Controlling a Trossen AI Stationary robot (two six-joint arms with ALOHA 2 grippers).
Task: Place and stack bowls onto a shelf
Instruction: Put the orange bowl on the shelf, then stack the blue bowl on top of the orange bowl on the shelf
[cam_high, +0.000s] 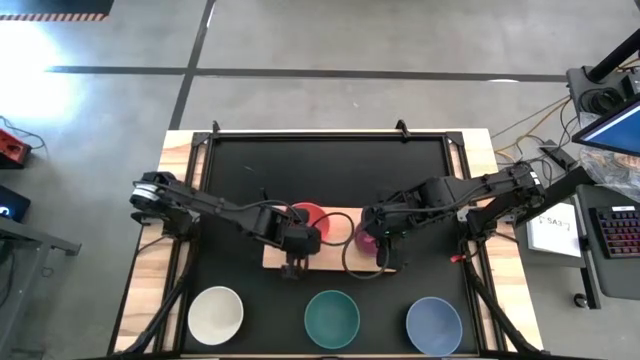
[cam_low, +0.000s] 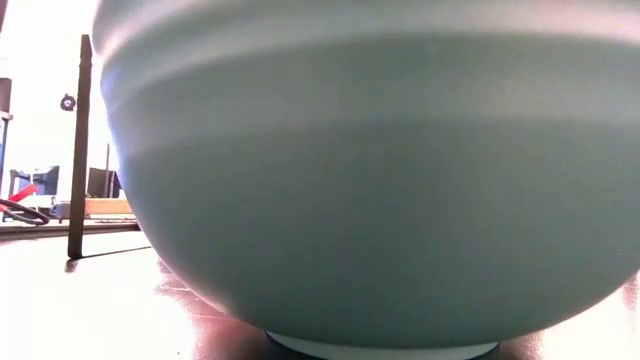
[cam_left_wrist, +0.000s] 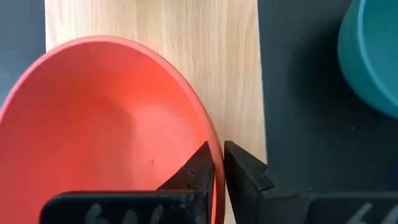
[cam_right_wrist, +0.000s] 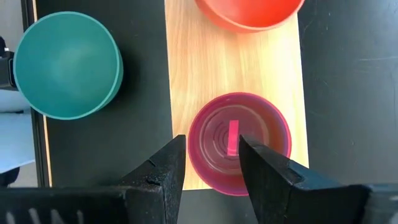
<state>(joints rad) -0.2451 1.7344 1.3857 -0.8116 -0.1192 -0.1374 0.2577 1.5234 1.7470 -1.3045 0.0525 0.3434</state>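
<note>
high view: shelf (cam_high: 335, 240) lies mid-table (cam_high: 330, 170), a light-wood board. my left gripper (cam_high: 296, 262) sits at its near left end over the red bowl (cam_high: 310, 214); my right gripper (cam_high: 384, 262) is over the shelf's right end above the magenta bowl (cam_high: 365, 238). three larger bowls stand in a row along the near table edge, well apart: white bowl (cam_high: 216, 314), teal bowl (cam_high: 332, 318), grey-blue bowl (cam_high: 434, 325). only this view shows all three and both arms together.

low view: almost wholly filled by the outer wall of the teal bowl (cam_low: 380, 190), standing just before the lens; shelf and arms are hidden behind it.

left wrist view: red bowl (cam_left_wrist: 106, 130) rests on the shelf (cam_left_wrist: 217, 62). my left jaws are nearly closed, pinching the bowl's rim, one finger (cam_left_wrist: 193, 171) inside the bowl, the other outside over the wood. edge of teal bowl (cam_left_wrist: 373, 56) shows on the black table, apart from the shelf.

right wrist view: magenta bowl (cam_right_wrist: 239, 143) stands upright at the shelf's (cam_right_wrist: 205, 68) end, red bowl (cam_right_wrist: 249, 12) further along the same board, not touching it. my right jaws are moderately open above the magenta bowl, gripper (cam_right_wrist: 212, 163), fingers (cam_right_wrist: 165, 168) astride its near rim; contact cannot be told. teal bowl (cam_right_wrist: 65, 65) stands off the board on the table.
</note>
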